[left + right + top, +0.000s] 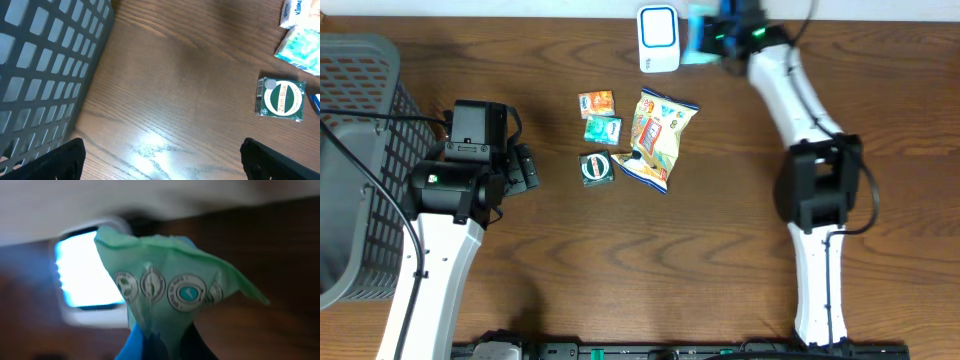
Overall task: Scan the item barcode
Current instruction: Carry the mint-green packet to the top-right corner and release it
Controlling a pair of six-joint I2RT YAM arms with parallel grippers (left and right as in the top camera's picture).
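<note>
Green packet (pointing at scanner) pinched by right end effector; left open

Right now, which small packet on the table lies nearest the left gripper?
The dark green Zam-Buk packet, lowest of three; the teal packet and orange packet sit farther off.

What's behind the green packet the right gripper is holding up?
The white scanner, its window glowing, shows left of the green packet. The packet covers the scanner's right side; the barcode isn't visible.

L arm tucked back, L fingers spread wide; R arm stretched fwd, R fingers pinched tight.
</note>
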